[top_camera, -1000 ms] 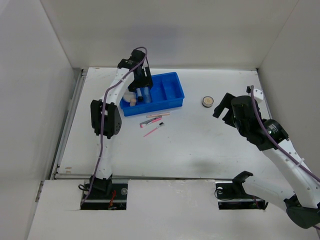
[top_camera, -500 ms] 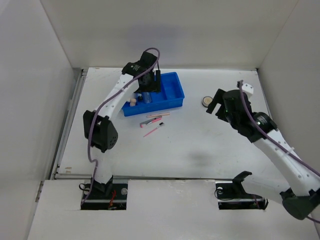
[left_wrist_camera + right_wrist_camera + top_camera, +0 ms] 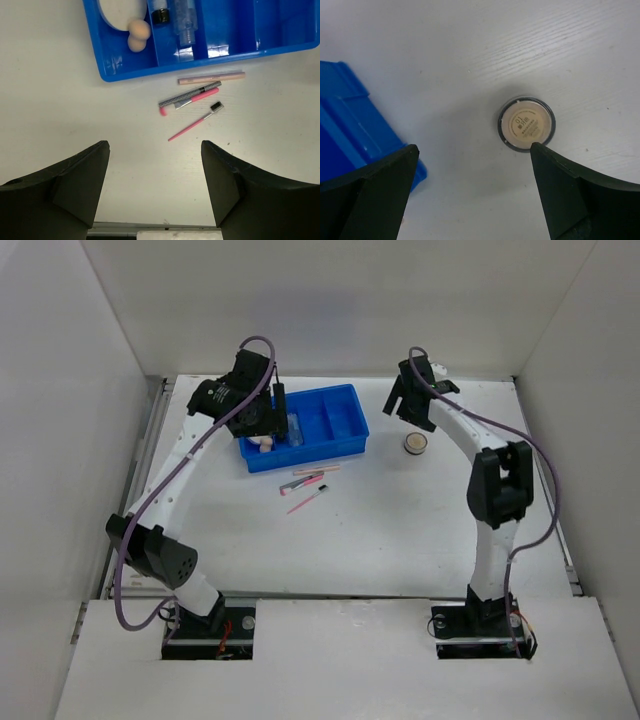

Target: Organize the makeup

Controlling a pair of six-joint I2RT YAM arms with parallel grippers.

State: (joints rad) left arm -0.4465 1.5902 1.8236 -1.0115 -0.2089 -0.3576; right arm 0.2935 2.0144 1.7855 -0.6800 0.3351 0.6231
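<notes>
The blue tray (image 3: 345, 445) holds a round beige puff (image 3: 120, 11), a peach egg-shaped sponge (image 3: 138, 35), a black-silver tube (image 3: 161, 15) and a clear small bottle (image 3: 184, 20). Thin sticks (image 3: 306, 481) lie on the table in front of the tray; in the left wrist view they are a beige stick (image 3: 211, 78), a black-and-white pen and two pink brushes (image 3: 195, 122). The small round compact (image 3: 416, 443) lies right of the tray. My left gripper (image 3: 272, 410) hangs open and empty above the tray's left end. My right gripper (image 3: 402, 400) is open and empty, above the table just behind the compact (image 3: 526, 123).
White walls close in the table at the back and both sides. The tray's right compartments (image 3: 285, 20) hold nothing that I can see. The tray's corner (image 3: 350, 125) shows at the left of the right wrist view.
The right arm has stretched out and swung to the back, from right of the compact to behind it. The left gripper has shifted left over the tray. Both stay open.
</notes>
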